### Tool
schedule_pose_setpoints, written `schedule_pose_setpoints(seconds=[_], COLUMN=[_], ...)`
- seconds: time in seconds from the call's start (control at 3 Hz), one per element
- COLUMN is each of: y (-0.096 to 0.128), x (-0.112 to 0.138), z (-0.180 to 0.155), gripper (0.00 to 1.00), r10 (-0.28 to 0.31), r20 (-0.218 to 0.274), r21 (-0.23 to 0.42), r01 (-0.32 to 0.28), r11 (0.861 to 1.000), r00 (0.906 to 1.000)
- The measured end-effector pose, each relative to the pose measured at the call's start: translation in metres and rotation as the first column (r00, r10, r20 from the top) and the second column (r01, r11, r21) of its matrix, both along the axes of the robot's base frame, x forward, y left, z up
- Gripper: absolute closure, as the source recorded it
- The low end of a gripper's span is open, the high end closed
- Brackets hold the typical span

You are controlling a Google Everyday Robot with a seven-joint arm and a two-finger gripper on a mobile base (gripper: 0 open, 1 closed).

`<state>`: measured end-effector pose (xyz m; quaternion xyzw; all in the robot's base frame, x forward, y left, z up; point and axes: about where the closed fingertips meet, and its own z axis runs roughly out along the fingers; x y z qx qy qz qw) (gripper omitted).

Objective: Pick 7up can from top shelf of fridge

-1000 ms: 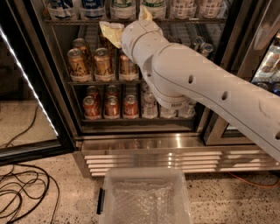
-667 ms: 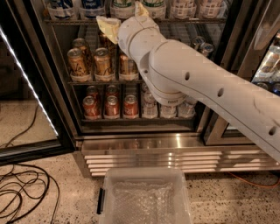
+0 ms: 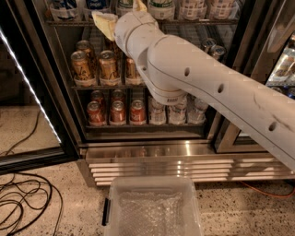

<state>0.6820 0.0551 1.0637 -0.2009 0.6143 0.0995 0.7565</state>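
On the floor before the fridge, we are seeing a clear plastic bin sitting just below the ribbed steel base. Black cables are lying loose to its left, and an orange cable is trailing at the right. A strip of white light is glowing along the edge of the open door.

Inside, gold-brown cans are standing on the middle rack. Red cans are standing on the lower rack, with clear bottles beside them. Our thick white arm is lying diagonally across the opening from lower right to upper left, hiding the right side of the middle rack and part of the lower one.

Up on the top shelf, blue-and-white cans are standing at the left and white cans at the right. The 7up can is standing between these groups, left of centre, with its top cut off by the upper edge of our view.

The hand is sitting right at that can, at the shelf's front rail, and is overlapping the can's lower body from where we are looking. The hand is partly open, but we are unable to tell whether it is touching the can.
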Motion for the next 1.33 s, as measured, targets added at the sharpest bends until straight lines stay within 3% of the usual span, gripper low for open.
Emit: schedule_pose_setpoints(seconds=[0.67, 1.33], y=[0.002, -0.009], x=[0.015, 0.041], z=[-0.001, -0.004], gripper=[0.33, 0.32], r10=[-0.051, -0.152], r20=[-0.023, -0.048], r21=[-0.015, -0.001], r01=[0.05, 0.152], r11=[0.999, 0.988], r00=[0.9984, 0.9872])
